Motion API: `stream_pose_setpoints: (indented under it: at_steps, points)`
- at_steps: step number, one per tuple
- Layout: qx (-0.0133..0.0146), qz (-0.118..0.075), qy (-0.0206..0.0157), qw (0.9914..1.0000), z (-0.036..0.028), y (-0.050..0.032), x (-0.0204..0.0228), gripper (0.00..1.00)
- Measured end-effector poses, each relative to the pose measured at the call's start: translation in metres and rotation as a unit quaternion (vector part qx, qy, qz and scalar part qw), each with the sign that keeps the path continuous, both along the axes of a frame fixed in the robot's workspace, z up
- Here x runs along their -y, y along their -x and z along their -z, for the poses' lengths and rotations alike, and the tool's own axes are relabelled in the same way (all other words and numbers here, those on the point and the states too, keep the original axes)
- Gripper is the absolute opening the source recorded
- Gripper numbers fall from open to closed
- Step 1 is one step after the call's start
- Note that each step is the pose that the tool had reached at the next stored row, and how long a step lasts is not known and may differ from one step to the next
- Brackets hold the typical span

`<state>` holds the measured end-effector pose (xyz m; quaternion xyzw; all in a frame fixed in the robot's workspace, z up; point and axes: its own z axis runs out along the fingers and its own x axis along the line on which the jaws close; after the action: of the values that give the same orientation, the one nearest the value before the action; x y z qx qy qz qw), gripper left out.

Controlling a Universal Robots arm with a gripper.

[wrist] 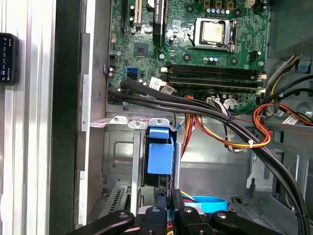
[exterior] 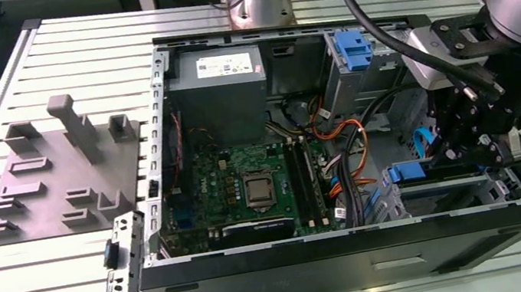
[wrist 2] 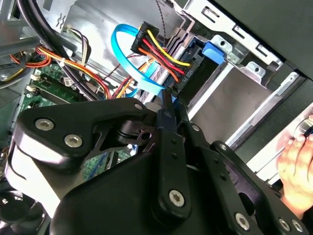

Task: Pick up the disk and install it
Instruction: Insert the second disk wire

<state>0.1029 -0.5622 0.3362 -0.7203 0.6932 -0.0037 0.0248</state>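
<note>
1. Exterior view: open computer case [exterior: 359, 251] lies on a slatted metal table [exterior: 29, 258]. The arm reaches down from the exterior view's right; the gripper [exterior: 484, 151] is lowered into the drive cage [exterior: 443, 192] at the case's near corner, on the exterior view's right. Blue bracket of the disk [exterior: 411, 170] shows in the cage, just beside the gripper. Motherboard [exterior: 246, 187] sits mid-case, power supply [exterior: 218, 82] at the far wall. A second blue bracket [exterior: 353, 47] stands in the far bay. Grey fixture block [exterior: 58, 176] rests on the table at the exterior view's left, close beside the case.

2. Second wrist view: gripper [wrist 2: 168, 110] linkage is in the foreground; the two fingers [wrist 2: 166, 105] stand close together, narrow gap. Whether they pinch anything cannot be told. Beyond the tips, the disk [wrist 2: 215, 51] sits slotted in the metal cage, blue tab outward. A black connector [wrist 2: 146, 34] with red, yellow and black wires [wrist 2: 164, 51] and a blue flat cable [wrist 2: 124, 51] lie near the tips. A person's hand [wrist 2: 296, 166] is outside the case.

3. First wrist view: disk [wrist: 160, 154] stands on edge in the cage slot, blue bracket facing out, directly ahead of the gripper [wrist: 168, 196]. Fingers near together. Motherboard [wrist: 190, 44] beyond; black cable bundle [wrist: 205, 112] crosses between.
</note>
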Motion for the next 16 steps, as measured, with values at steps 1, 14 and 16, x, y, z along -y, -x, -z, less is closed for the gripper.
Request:
stream_pose_setpoints:
  at_steps: [1, 14, 16]
  points:
    - [0.0001, 0.000, 0.0000, 1.00000, 0.0003, 0.0000, 0.0000, 0.16]
    - [0.0006, 0.000, -0.0007, 1.00000, 0.0061, 0.0000, 0.0001, 0.16]
    - [0.0006, 0.000, -0.0006, 1.00000, 0.0063, 0.0000, 0.0001, 0.16]
